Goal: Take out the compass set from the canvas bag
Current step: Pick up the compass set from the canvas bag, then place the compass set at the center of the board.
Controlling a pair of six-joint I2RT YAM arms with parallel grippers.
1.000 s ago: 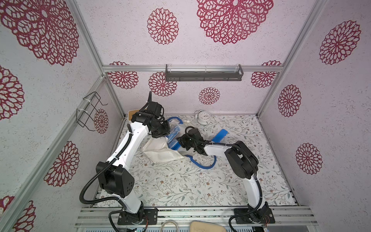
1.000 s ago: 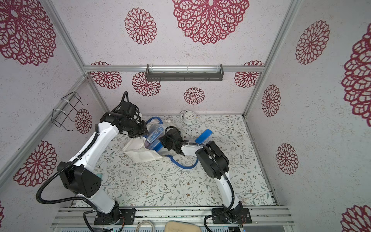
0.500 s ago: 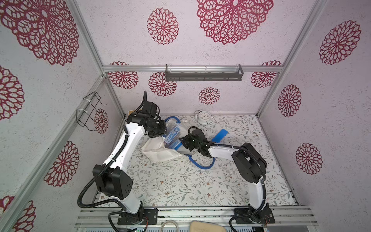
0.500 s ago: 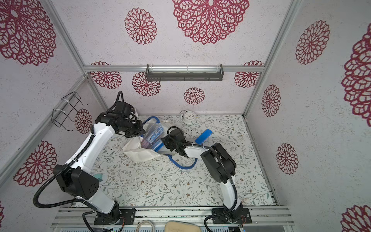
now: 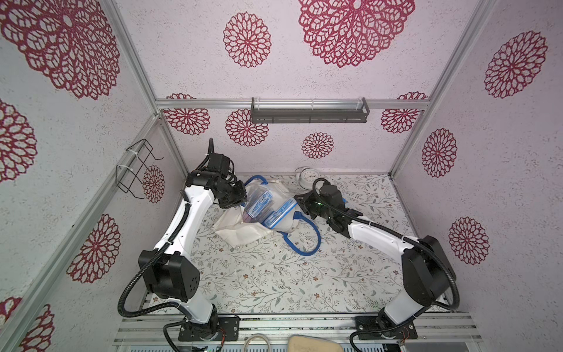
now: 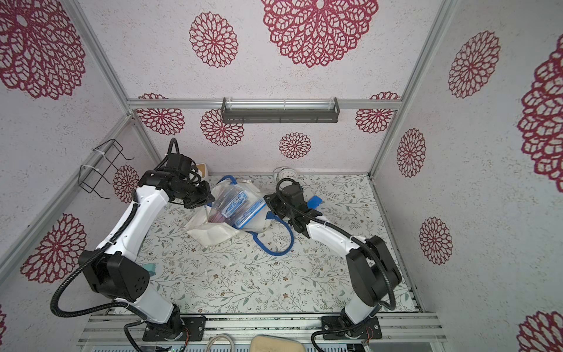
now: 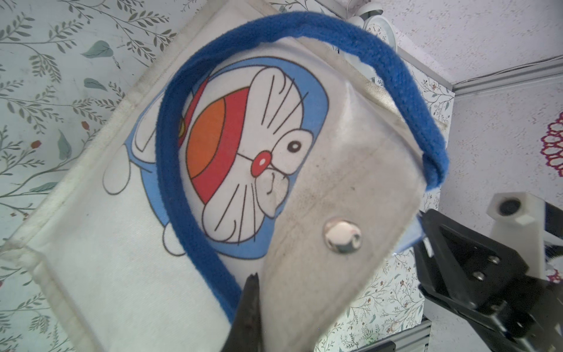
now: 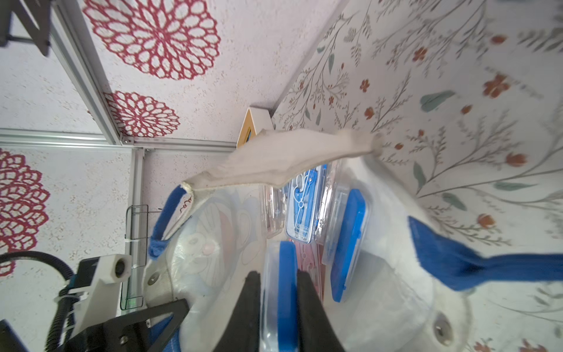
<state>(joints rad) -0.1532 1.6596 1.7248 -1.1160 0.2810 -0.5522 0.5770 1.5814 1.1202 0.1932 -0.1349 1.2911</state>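
The off-white canvas bag (image 5: 240, 231) with blue handles (image 5: 307, 243) lies at the back middle of the table in both top views, its mouth pulled wide. My left gripper (image 7: 259, 279) is shut on the bag's rim beside a metal snap (image 7: 342, 236); only one finger (image 7: 248, 307) shows, the other is behind the cloth. My right gripper (image 8: 278, 286) is shut on the edge of a clear-and-blue compass set case (image 8: 280, 304), seen from above as the compass set (image 5: 280, 215), partly inside the mouth. More clear cases (image 8: 304, 207) lie in the bag.
A white alarm clock (image 5: 307, 176) stands at the back wall. A white and yellow box (image 6: 202, 169) sits in the back left corner. A blue flat piece (image 6: 315, 201) lies behind my right wrist. A wire rack (image 5: 137, 170) hangs on the left wall, a dark shelf (image 5: 309, 111) on the back wall.
My right gripper has drawn to the right with the case in it. My left gripper has moved only slightly left, still holding the rim.
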